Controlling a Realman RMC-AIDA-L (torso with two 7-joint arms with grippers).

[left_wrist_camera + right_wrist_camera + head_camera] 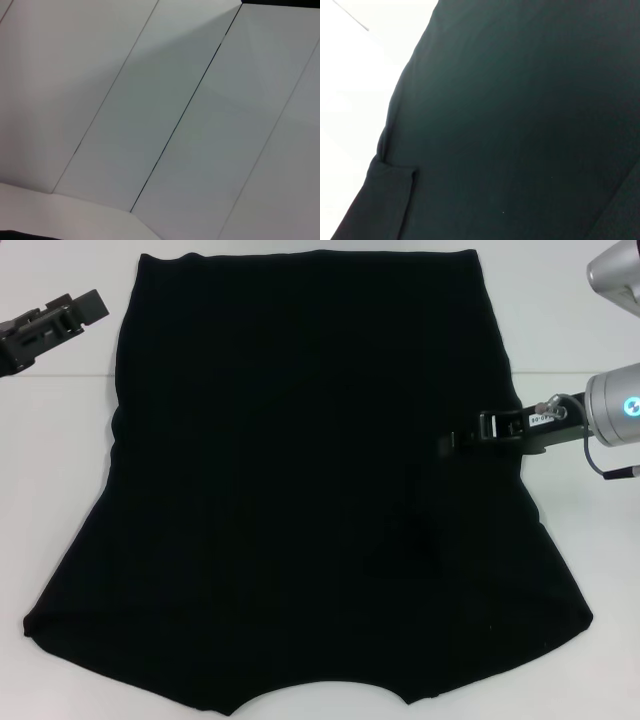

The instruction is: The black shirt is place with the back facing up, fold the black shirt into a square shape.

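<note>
Black shirt spread flat on the white table, one tool parked at upper left, the other over the shirt's right side.

At the upper left of the head view the left tool [85,308] hung off the fabric above bare table [60,430]; whether its jaws were apart or together could not be told. The black shirt [300,490] filled the middle of the frame, plain side up, with its lower edge just inside the bottom border and no lettering visible. At centre right the right tool [462,437] reached in over the shirt's right edge, its tips dark against dark cloth, so their state could not be told. The right wrist view showed mostly shirt [520,125] with a small fold near its edge; the left wrist view showed only pale panels [150,110].
</note>
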